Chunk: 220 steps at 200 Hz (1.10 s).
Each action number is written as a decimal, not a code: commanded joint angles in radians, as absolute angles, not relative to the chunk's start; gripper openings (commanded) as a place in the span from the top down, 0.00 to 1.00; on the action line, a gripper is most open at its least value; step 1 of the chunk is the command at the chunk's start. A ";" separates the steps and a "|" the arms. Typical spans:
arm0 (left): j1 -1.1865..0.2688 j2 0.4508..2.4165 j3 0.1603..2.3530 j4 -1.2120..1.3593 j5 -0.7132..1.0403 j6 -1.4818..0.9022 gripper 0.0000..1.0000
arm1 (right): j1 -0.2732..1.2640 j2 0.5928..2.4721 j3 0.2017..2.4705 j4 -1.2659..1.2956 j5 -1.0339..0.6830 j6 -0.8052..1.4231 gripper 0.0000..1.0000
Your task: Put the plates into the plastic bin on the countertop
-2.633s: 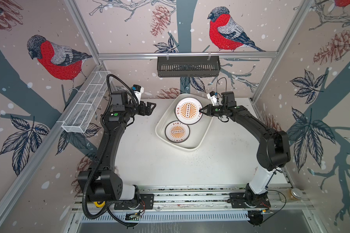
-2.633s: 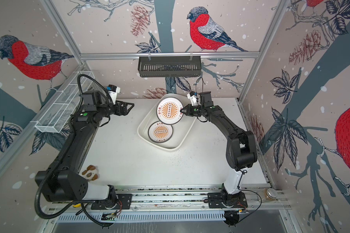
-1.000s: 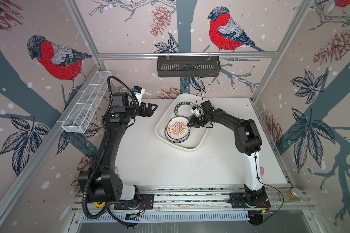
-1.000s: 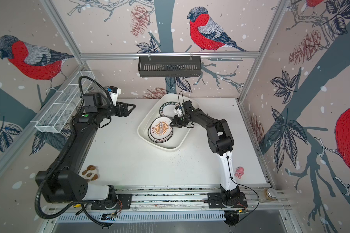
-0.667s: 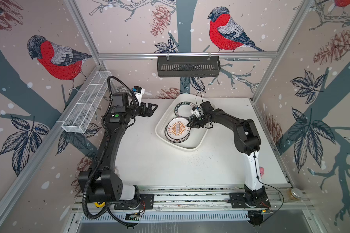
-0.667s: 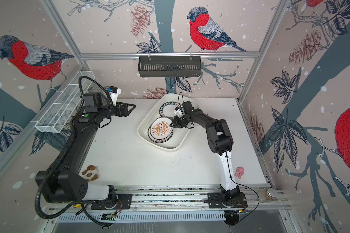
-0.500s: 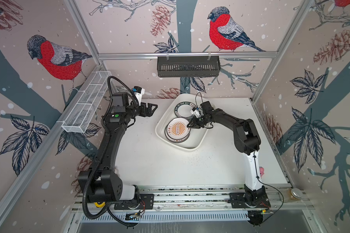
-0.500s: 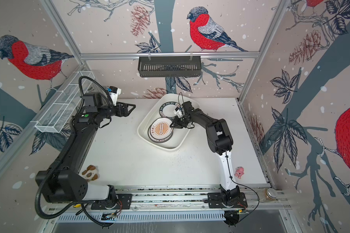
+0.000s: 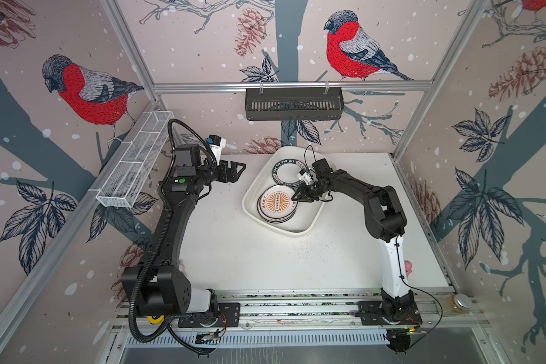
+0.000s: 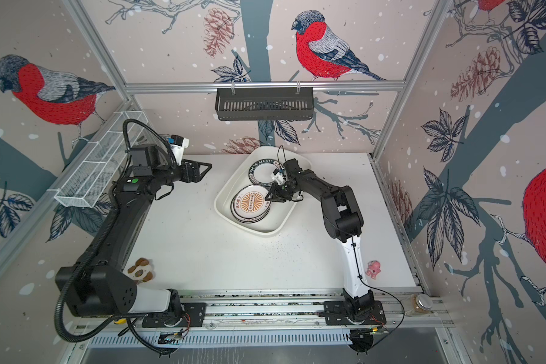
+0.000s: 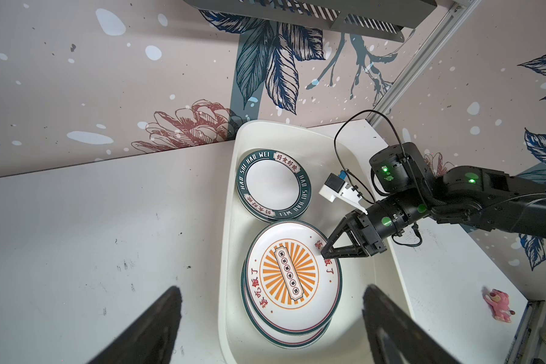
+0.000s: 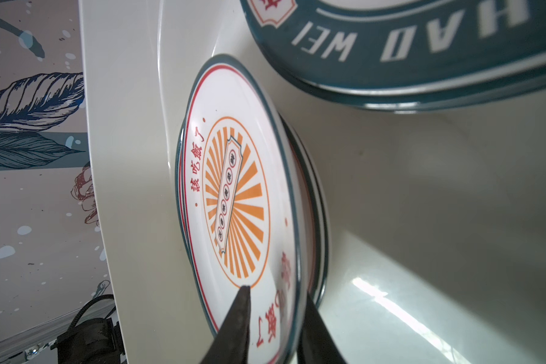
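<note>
Two grippers, one in the plastic bin [image 9: 308, 220].
Right gripper [image 11: 326, 252] straddles the rim of the top sunburst plate [image 11: 289, 277], grip unclear; left gripper [image 9: 241, 172] gapes empty.

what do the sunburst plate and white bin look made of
The sunburst plate looks like glazed ceramic or melamine, unclear which: glossy face, thin rim, printed pattern. The bin looks like moulded plastic, smooth and semi-glossy: rounded corners, rolled rim, soft light streak.
</note>
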State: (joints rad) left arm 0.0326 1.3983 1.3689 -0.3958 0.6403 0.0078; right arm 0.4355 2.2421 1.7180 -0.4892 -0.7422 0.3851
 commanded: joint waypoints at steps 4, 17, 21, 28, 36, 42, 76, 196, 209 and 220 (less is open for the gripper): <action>0.034 1.390 1.367 -0.371 0.659 0.014 0.11 | 0.436 2.235 1.724 -0.498 -0.730 0.359 0.72; 0.033 1.388 1.368 -0.371 0.659 0.015 0.11 | 0.439 2.232 1.723 -0.502 -0.726 0.357 0.71; 0.033 1.388 1.368 -0.370 0.660 0.015 0.11 | 0.438 2.232 1.723 -0.501 -0.724 0.357 0.71; 0.033 1.387 1.367 -0.370 0.662 0.015 0.11 | 0.438 2.230 1.722 -0.501 -0.724 0.356 0.70; 0.034 1.385 1.367 -0.370 0.663 0.015 0.11 | 0.439 2.227 1.722 -0.503 -0.724 0.355 0.70; 0.033 1.385 1.367 -0.371 0.664 0.015 0.10 | 0.438 2.226 1.721 -0.504 -0.724 0.355 0.70; 0.033 1.382 1.364 -0.371 0.668 0.015 0.10 | 0.438 2.224 1.723 -0.509 -0.718 0.354 0.69; 0.029 1.378 1.348 -0.351 0.690 -0.002 0.09 | 0.449 2.222 1.752 -0.552 -0.675 0.335 0.65; 0.026 1.376 1.349 -0.352 0.690 -0.002 0.09 | 0.451 2.221 1.760 -0.558 -0.674 0.332 0.64; 0.027 1.375 1.349 -0.353 0.690 0.000 0.09 | 0.454 2.225 1.770 -0.569 -0.669 0.328 0.64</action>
State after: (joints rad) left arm 0.0288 1.3830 1.3468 -0.3824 0.6624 -0.0006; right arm 0.4488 2.2341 1.7485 -0.5457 -0.6823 0.3542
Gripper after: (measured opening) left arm 0.909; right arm 0.359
